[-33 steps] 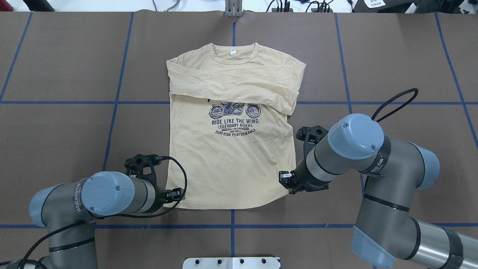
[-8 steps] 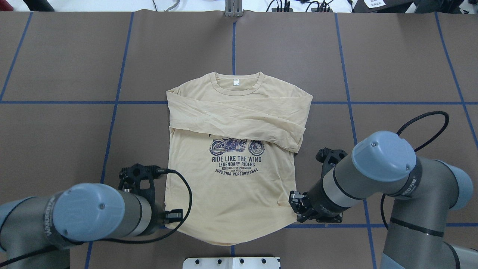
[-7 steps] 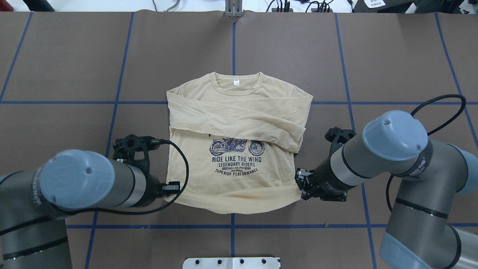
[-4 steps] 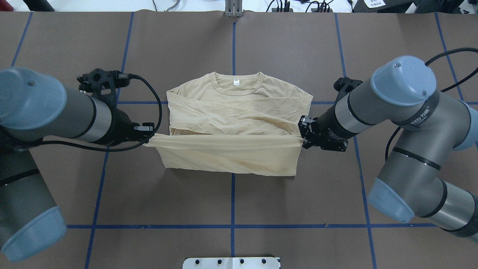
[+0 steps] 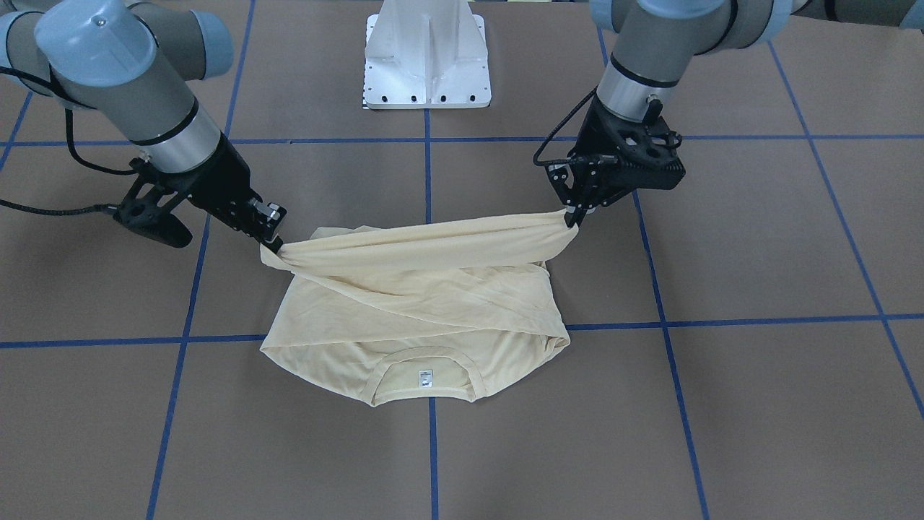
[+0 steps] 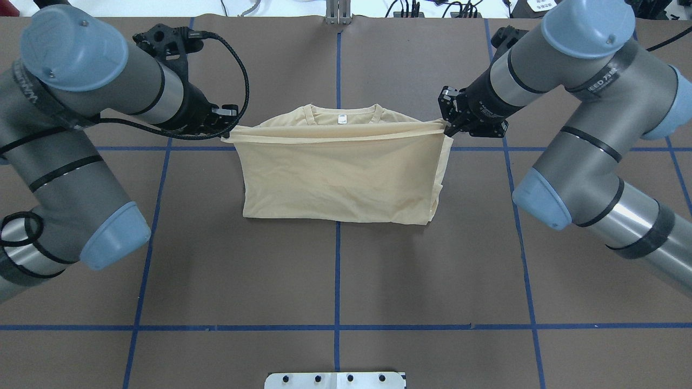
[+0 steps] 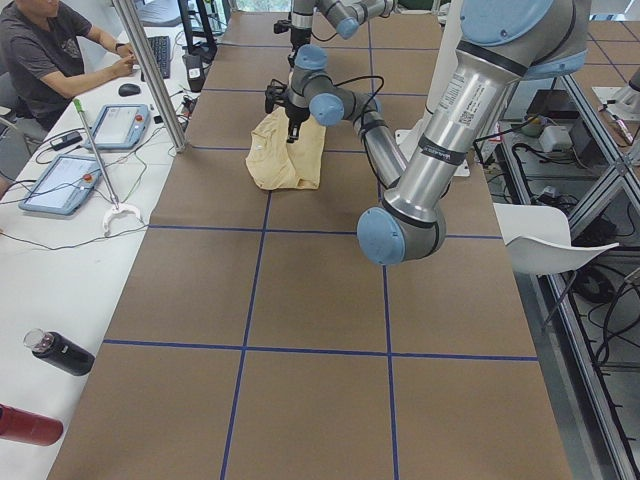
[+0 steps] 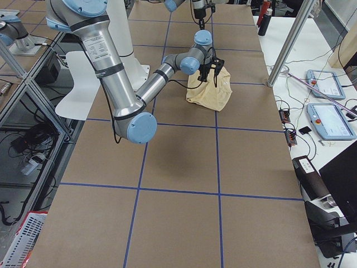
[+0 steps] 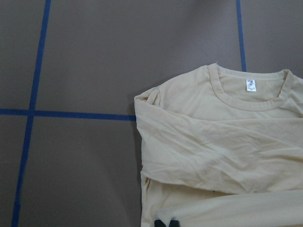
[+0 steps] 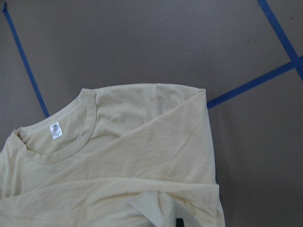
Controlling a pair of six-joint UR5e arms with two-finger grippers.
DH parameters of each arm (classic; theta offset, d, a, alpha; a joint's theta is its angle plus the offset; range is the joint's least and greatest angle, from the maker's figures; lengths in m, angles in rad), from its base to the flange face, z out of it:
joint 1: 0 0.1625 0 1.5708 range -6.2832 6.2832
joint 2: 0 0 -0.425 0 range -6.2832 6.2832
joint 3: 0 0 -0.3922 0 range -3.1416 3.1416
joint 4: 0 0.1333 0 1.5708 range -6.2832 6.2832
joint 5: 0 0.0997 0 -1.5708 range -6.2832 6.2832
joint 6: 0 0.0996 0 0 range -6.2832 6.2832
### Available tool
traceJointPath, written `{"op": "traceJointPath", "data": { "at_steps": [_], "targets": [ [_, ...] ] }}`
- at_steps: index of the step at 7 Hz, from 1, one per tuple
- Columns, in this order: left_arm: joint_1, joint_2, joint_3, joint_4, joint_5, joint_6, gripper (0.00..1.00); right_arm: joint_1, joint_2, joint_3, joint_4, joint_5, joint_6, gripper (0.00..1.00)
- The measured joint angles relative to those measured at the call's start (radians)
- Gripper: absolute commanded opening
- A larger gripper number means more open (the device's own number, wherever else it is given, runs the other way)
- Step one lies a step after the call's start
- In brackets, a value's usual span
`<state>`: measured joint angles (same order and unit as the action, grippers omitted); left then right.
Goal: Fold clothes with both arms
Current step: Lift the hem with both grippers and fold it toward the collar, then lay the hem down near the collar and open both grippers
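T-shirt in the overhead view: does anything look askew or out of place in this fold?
On the robot's right side the T-shirt layers do not line up: an under-layer edge peeks out beside the top layer. The hem hangs stretched between the left gripper and right gripper, not yet laid down. No damage shows.

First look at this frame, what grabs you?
The pale yellow T-shirt in the middle of the table is folded over itself. Its bottom hem is held off the surface and stretched taut between the two arms. The left gripper pinches one corner of that edge and the right gripper the other. Both are well out to the sides of the white neck label.
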<state>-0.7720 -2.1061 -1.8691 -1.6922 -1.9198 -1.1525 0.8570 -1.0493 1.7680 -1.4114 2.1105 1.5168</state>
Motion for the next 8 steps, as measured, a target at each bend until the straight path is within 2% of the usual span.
{"op": "traceJointPath", "data": {
  "at_steps": [2, 4, 7, 8],
  "targets": [
    [-0.016, -0.015, 0.125, -0.127, 0.002, -0.004, 0.0, 0.019, 0.071, -0.184, 0.134, -0.004, -0.006, 0.0],
    [-0.021, -0.057, 0.242, -0.219, 0.003, -0.011, 0.0, 0.019, 0.116, -0.319, 0.229, -0.019, -0.008, 0.0],
    [-0.021, -0.16, 0.599, -0.5, 0.008, -0.013, 0.0, 0.003, 0.137, -0.431, 0.323, -0.024, -0.007, 0.0],
    [-0.021, -0.181, 0.673, -0.556, 0.016, -0.012, 0.0, -0.006, 0.152, -0.46, 0.33, -0.024, -0.008, 0.0]
  ]
}}
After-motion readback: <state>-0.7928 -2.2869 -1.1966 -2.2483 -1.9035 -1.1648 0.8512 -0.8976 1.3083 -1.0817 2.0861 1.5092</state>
